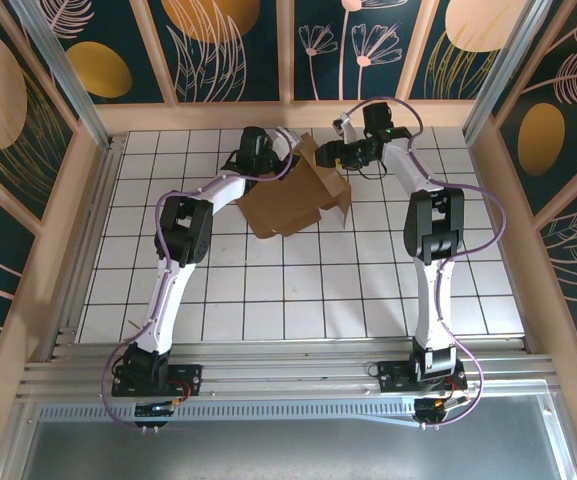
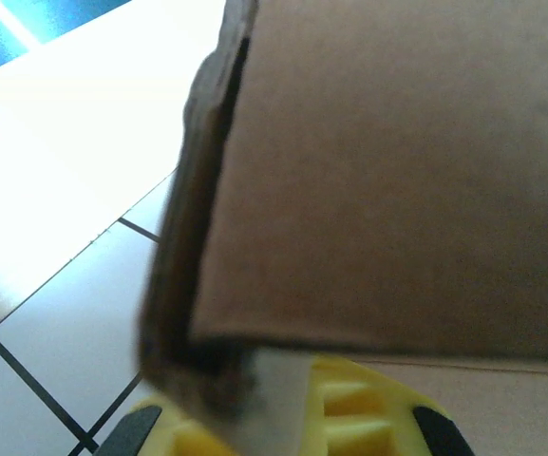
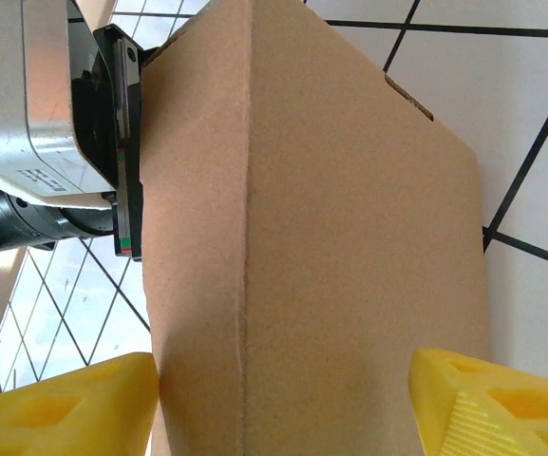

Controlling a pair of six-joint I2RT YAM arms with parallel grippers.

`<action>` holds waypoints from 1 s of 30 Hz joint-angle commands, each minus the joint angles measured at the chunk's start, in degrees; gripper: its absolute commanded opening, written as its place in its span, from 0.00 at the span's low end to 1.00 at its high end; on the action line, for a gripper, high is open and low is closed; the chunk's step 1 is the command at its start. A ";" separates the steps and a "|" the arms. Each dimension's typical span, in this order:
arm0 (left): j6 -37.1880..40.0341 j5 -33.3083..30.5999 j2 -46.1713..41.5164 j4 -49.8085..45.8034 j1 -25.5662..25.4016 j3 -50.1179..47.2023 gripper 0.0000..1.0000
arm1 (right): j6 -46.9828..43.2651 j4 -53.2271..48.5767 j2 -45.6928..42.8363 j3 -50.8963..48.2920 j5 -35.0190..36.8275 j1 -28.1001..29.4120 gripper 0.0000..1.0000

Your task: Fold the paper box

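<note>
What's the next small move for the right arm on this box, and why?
Probably close the right gripper on the panel. The left gripper is shut on an edge of the paper box, while the right fingers stand open with a creased cardboard panel between them, so a pinch would likely let that panel be folded.

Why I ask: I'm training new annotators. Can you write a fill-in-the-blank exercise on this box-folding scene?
The paper box is made of plain brown ____.
The left gripper is ____ on an edge of the box.
The two yellow fingers of the right gripper have a box panel ____ them.
The table is covered in white ____ with dark lines.
Missing words: cardboard; shut; between; tiles.
</note>
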 commanded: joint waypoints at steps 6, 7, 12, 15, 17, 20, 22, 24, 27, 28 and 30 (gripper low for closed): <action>7.79 -12.17 1.05 0.08 -2.88 0.32 0.00 | 1.21 -0.53 1.48 -0.26 0.06 -0.16 0.71; 9.51 -13.19 1.14 0.14 -3.15 0.06 0.00 | 1.28 -0.37 1.43 -0.58 0.06 -0.25 0.71; 13.60 -16.13 2.18 -1.30 -3.42 0.61 0.07 | 2.59 0.71 1.00 -1.94 1.37 -0.66 0.71; 16.45 -17.40 2.73 -1.82 -4.03 0.56 0.09 | 3.57 1.05 0.73 -2.00 4.33 -0.71 0.70; 17.12 -15.41 1.90 -1.49 -4.13 -0.90 0.12 | 3.28 0.85 0.52 -1.97 5.44 -0.52 0.68; 14.68 -14.99 0.53 -0.24 -4.13 -2.24 0.32 | 3.08 1.96 -0.64 -3.36 4.54 -0.48 0.67; 12.72 -15.81 0.03 -0.62 -4.06 -2.11 0.42 | 2.64 1.73 -1.07 -3.46 5.25 -0.35 0.67; 9.84 -16.77 -1.44 -0.36 -4.06 -3.02 0.45 | 2.21 1.03 -1.12 -3.11 6.93 -0.35 0.67; 5.07 -18.11 -5.42 1.41 -4.08 -6.69 0.46 | 1.54 0.34 -1.50 -2.83 8.50 -0.27 0.67; 3.74 -18.30 -7.21 2.42 -4.04 -8.74 0.49 | 1.56 0.43 -1.77 -2.84 8.26 -0.26 0.68; 1.43 -18.37 -10.95 5.09 -4.04 -13.45 0.56 | 1.84 1.24 -2.79 -3.27 7.77 -0.17 0.71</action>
